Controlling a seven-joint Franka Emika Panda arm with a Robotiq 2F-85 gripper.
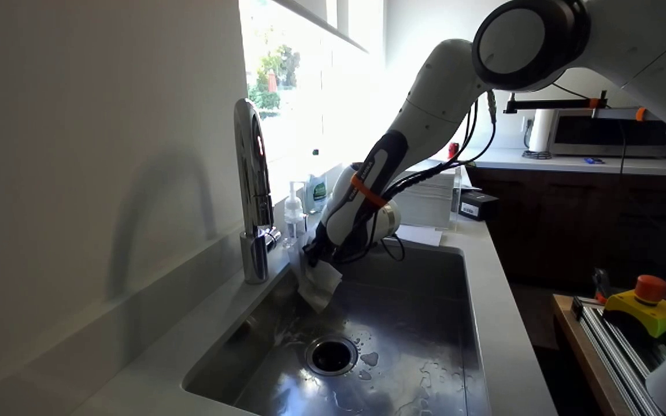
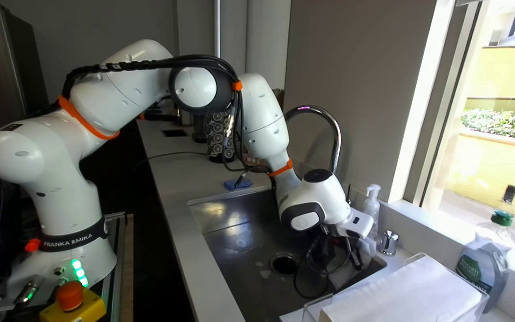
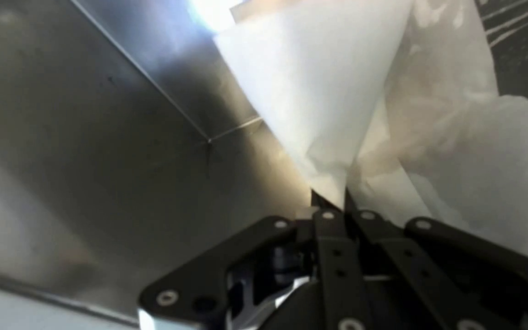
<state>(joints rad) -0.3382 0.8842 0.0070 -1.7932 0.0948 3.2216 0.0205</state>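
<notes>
Tool point(image 3: 332, 201): jaws drawn fully together on a creased white paper sheet point(image 3: 310, 78).
Paper sheet: hangs from the grip into the sink point(image 1: 402, 323), window point(image 1: 310, 86) side, near the faucet point(image 1: 249, 156); contact with the steel, can't tell from here.
Sink: steel, set into the white bench point(image 1: 503, 323); holds scattered water drops point(image 1: 369, 359) around the dark round drain point(image 1: 332, 356).
Clear holder point(image 1: 457, 199): stack of white paper point(image 2: 400, 290) inside, sits on the bench just beside the sink's end.
Pump bottle point(image 1: 294, 211): upright between faucet and green-capped bottle point(image 2: 485, 264); see-through, fill level unclear to me.
Green-capped bottle: upright by the window, labelled; can't read its level either.
Blue pad point(image 2: 238, 184): on the bench by the sink rim, opposite end from the holder.
</notes>
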